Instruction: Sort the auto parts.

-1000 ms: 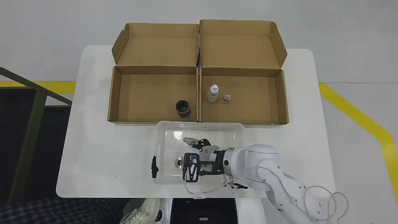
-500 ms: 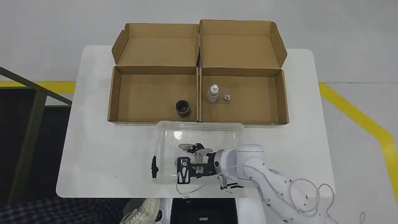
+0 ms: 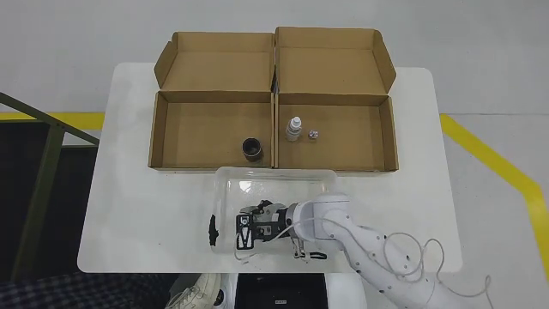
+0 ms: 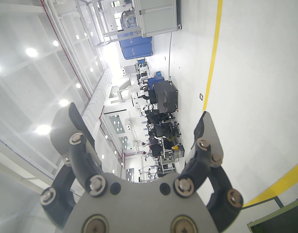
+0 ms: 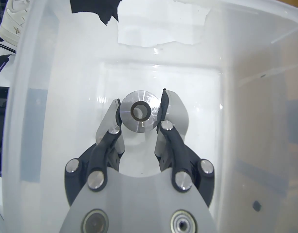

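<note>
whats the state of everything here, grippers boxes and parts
right gripper: shut on the metal bushing, inside the clear bin
left gripper: open, empty
left box: lid open, holds a black ring
right box: lid open, holds an upright white bottle and a small metal piece

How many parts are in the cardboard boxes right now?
3. A black ring lies in the left box; a small white bottle and a tiny silver part sit side by side in the right box. None appears hidden.
</note>
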